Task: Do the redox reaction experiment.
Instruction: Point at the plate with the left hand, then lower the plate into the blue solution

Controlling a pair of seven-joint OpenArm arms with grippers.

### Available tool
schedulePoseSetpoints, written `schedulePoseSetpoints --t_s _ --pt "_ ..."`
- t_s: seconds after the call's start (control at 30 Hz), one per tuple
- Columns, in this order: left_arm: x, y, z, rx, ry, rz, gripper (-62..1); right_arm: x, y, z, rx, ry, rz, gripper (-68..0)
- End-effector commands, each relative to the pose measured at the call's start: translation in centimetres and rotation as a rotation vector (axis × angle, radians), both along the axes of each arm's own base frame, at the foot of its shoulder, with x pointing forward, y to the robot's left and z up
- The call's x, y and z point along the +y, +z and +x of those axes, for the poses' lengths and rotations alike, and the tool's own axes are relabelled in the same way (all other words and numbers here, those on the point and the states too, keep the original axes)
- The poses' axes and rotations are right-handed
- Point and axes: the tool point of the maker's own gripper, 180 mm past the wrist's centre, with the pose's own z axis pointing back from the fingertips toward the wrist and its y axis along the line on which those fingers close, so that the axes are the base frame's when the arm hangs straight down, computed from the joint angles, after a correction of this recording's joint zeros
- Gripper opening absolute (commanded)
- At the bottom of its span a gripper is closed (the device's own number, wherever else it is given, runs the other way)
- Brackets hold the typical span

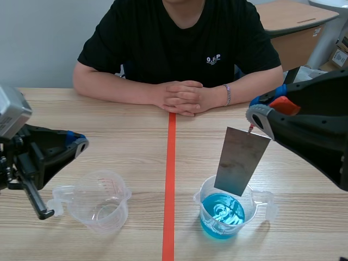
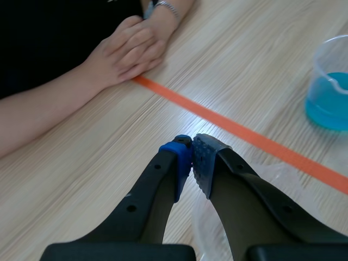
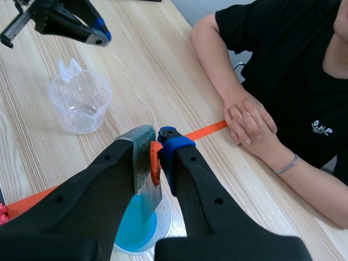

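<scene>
We note a light wooden table (image 1: 136,147) running the full width of the scene, split down the middle by an orange-red tape line (image 1: 170,185).

Across it sits a person in a black T-shirt (image 1: 179,38), forearms on the wood, hands clasped (image 1: 182,98) at the far end of the tape line.

Right arm comes in high. The right gripper (image 1: 265,109) is clamped on a small orange-red clip that grips the top edge of a flat grey rectangular metal plate (image 1: 241,160). In the right wrist view we see the clip between the pads at that edge.

The plate hangs tilted, with its lower edge at the mouth of a clear plastic measuring cup (image 1: 202,201). We cannot tell whether the edge touches the liquid inside.

Left arm is low. The left gripper (image 1: 79,142) has its pads pressed together on nothing. It hovers above a second clear plastic measuring cup (image 1: 103,204) and is apart from it.

The second cup stands left of the tape line. It has red graduation marks and a handle pointing away from the line. We see no liquid in it.

The first cup stands right of the line, handle pointing outward, and holds bright blue liquid (image 1: 223,215) in its lower part.

A thin beaded bracelet (image 1: 227,94) is on one of the person's wrists.
</scene>
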Motion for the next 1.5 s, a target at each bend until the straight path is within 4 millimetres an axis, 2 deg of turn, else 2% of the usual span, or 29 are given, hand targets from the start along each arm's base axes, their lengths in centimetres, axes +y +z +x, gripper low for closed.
schedulePoseSetpoints --t_s 0.0,0.3,0.67,0.97,1.17,1.47 --pt "0.4 0.7 -0.4 -0.016 0.025 -0.026 -56.3 0.2 0.5 0.0 -0.017 0.011 0.011 -66.0" --pt "6.2 -0.8 -4.0 0.089 0.214 -0.042 -56.3 0.2 0.3 -0.1 -0.007 0.018 0.025 -66.0" --pt "10.8 -3.1 -8.9 0.209 0.406 0.007 -56.3 -0.5 -1.0 -0.2 0.017 0.043 0.058 -66.0" --pt "11.3 -6.6 -13.2 0.357 0.468 0.103 -56.3 -0.8 -3.5 0.0 0.037 0.056 0.045 -66.0" --pt "11.6 -7.4 -14.3 0.405 0.522 0.107 -56.3 -0.3 -5.2 0.3 0.051 0.082 0.050 -66.0" --pt "11.8 -7.7 -15.1 0.416 0.564 0.095 -56.3 0.0 -7.8 1.0 0.079 0.103 0.029 -66.0"
